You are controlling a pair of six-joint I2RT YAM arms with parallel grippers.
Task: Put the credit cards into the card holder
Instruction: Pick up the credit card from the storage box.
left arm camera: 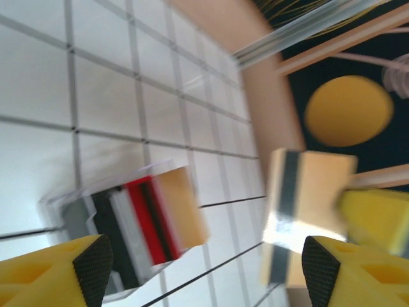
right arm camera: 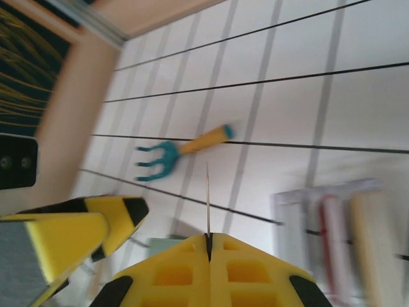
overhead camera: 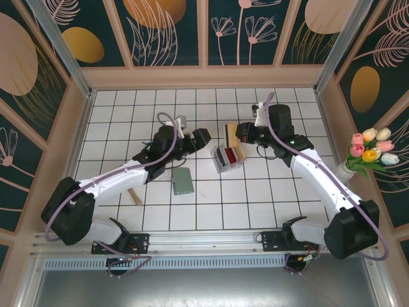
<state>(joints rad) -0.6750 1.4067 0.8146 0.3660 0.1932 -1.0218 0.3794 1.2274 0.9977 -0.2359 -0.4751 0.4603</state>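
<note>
Cream card (overhead camera: 230, 134) pinched; card holder (overhead camera: 183, 181) lies near-left of it.
Your right gripper (right arm camera: 209, 238) is clamped on the card, held on edge; the card holder lies flat, long axis roughly left-to-right, closer to your left gripper (left arm camera: 208, 265), which is spread.

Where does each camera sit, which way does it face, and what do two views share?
Top external: overhead behind the robot, looking down at the tiled table; left arm, right arm, left pincer, right pincer show.
Left wrist: on the left arm, facing the ribbed case and a credit card past its own open fingers.
Right wrist: on the right arm, facing tiles past its own pincer, shut on that card.
Shared: both wrist views show the ribbed case.
</note>
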